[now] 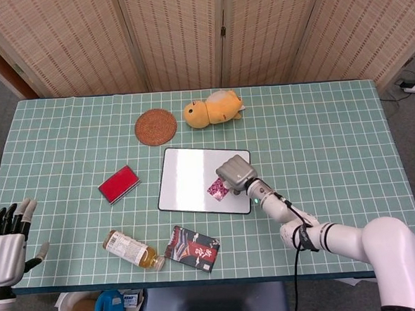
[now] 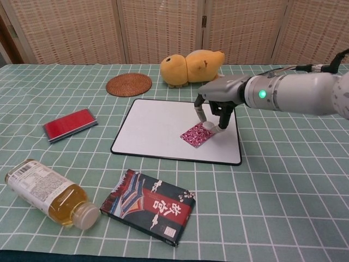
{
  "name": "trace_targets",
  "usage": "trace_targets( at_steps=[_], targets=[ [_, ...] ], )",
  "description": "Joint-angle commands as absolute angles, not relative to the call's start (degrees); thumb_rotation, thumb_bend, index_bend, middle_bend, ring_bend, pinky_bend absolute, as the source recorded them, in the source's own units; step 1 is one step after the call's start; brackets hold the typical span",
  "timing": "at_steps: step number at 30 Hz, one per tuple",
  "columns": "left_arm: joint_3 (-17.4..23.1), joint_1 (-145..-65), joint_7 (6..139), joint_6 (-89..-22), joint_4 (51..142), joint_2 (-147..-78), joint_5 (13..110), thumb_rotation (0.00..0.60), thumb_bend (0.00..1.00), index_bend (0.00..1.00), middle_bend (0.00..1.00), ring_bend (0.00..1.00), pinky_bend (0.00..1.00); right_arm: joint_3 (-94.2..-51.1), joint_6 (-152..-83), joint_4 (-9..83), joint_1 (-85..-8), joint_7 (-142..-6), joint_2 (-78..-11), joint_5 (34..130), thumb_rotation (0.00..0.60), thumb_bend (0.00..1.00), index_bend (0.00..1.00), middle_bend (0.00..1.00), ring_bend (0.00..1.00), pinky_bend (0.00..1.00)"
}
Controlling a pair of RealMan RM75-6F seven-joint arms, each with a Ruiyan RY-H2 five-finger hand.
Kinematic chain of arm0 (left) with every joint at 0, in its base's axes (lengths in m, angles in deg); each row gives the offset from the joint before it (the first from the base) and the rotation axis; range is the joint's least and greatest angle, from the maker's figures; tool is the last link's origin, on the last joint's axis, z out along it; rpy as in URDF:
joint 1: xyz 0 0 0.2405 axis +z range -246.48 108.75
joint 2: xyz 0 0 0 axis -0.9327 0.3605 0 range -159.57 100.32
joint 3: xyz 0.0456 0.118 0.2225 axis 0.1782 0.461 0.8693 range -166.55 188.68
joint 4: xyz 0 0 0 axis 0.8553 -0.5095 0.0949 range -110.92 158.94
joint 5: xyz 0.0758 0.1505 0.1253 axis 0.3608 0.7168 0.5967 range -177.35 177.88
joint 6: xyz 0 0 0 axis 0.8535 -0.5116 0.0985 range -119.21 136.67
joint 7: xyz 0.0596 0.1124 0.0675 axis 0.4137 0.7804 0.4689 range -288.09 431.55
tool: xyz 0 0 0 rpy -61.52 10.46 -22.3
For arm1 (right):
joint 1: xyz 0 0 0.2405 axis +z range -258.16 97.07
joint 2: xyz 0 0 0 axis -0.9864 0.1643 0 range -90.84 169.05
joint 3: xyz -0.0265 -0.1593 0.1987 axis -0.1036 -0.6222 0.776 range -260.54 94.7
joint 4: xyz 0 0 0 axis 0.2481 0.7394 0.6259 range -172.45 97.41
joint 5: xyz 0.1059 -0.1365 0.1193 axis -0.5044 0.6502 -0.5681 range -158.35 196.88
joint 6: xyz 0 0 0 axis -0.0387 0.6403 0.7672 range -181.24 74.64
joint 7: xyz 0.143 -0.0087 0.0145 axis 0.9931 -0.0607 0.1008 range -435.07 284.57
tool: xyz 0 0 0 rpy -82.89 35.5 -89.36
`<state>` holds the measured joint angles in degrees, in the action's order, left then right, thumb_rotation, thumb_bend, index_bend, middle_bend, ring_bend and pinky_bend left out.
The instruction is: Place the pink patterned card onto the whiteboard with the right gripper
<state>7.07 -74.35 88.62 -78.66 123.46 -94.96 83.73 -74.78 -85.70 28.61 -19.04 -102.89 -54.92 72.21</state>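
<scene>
- The small pink patterned card (image 2: pixel 198 134) lay flat on the white rectangular whiteboard with a black rim (image 2: pixel 158 126), toward its right half, though whether the placing was already done could not be told as things stood.
- The right hand (image 2: pixel 214 107) hung over the card's right edge with its fingers (image 2: pixel 219 125) curled downward; whether it pinched the card, only rested on it or held something just above it could not be told.
- The main risk, as I judged it, was dragging: if a fingertip stuck to the card when the hand lifted, the card could slide toward the board's right rim or off onto the green gridded tabletop (image 2: pixel 283 180).
- A sideways sweep could also flip the thin card or push the light whiteboard itself.
- The left hand (image 1: pixel 8 242) sat at the near left corner, fingers spread and holding nothing, well apart from everything.
- The orange plush toy (image 2: pixel 192 66) and round woven coaster (image 2: pixel 128 84) lay beyond the board, out of the likely path.
</scene>
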Motion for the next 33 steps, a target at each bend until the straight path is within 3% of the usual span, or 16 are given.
trace_targets(
  at_steps=[1, 14, 21, 29, 33],
  targets=[
    [7.1, -74.4, 88.7, -78.6, 123.5, -94.9, 83.7, 0.6, 0.28, 0.0, 0.01, 0.01, 0.0, -75.5, -85.3, 27.8, -18.0, -104.0, -55.8, 70.8, 0.6, 0.3, 0.47, 0.93, 0.96, 1.0],
    [7.0, -74.5, 88.6, -78.4, 123.6, -94.9, 83.8, 0.6, 0.28, 0.0, 0.01, 0.01, 0.0, -76.4, -87.9, 29.5, -18.2, -102.6, -54.9, 71.1, 0.6, 0.3, 0.28, 0.93, 0.95, 1.0],
    [6.8, -74.6, 88.5, -78.4, 123.5, -94.7, 83.6, 0.6, 0.28, 0.0, 0.01, 0.01, 0.0, -76.0, -96.5, 35.7, -23.1, -99.0, -49.0, 75.3, 0.6, 0.3, 0.27, 0.9, 0.94, 1.0],
    [6.5, -75.1, 88.6, -78.0, 123.5, -95.0, 83.6, 0.6, 0.28, 0.0, 0.01, 0.01, 0.0, -78.7, -108.1, 45.6, -31.6, -99.3, -39.4, 78.9, 0.6, 0.31, 0.31, 0.77, 0.78, 0.99],
    [6.2, -75.5, 88.6, -77.7, 123.8, -95.1, 83.6, 0.6, 0.28, 0.0, 0.01, 0.01, 0.0, -80.4, -112.7, 50.6, -36.0, -99.8, -34.9, 79.8, 0.6, 0.32, 0.32, 0.66, 0.64, 0.82]
  ],
)
